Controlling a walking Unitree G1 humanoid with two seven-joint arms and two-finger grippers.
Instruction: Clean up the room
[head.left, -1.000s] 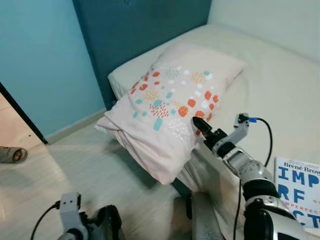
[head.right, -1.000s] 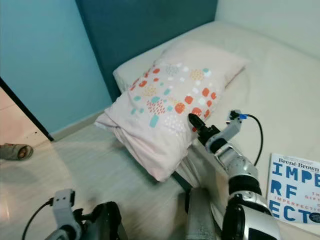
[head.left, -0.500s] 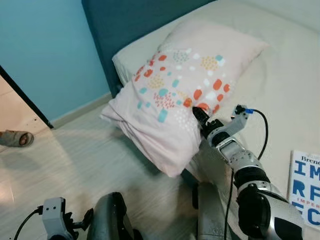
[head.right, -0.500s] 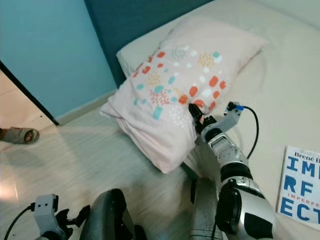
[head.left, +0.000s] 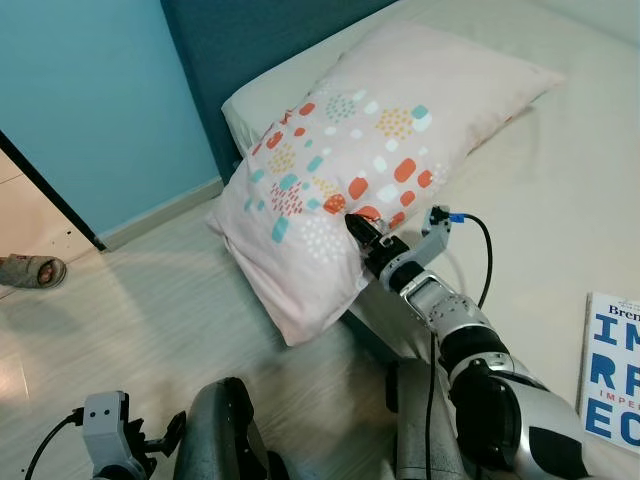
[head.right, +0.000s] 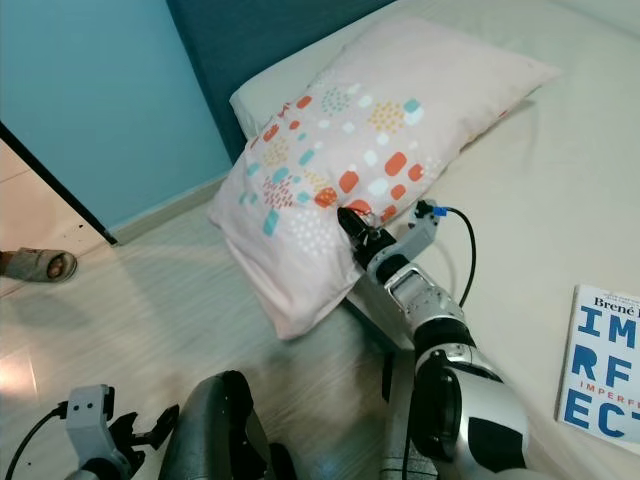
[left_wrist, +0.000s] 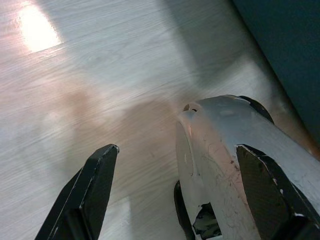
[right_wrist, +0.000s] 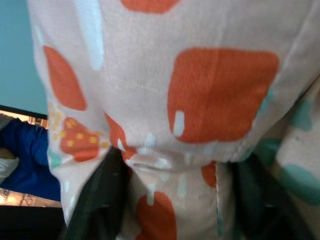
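Gripping the pillow (head.left: 330, 190), right hand (head.left: 362, 230) apparently slid leftward.

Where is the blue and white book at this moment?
In the eye views, the book lies flat on the bed at the robot's far right, apart from the pillow.

Bed (head.left: 560, 170); pillow (head.left: 360, 170), book (head.left: 612, 370)

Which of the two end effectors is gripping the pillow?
The right end effector: its black fingers pinch a fold of the spotted pillow at the bed's edge. The left end effector hangs open above the floor, holding nothing.
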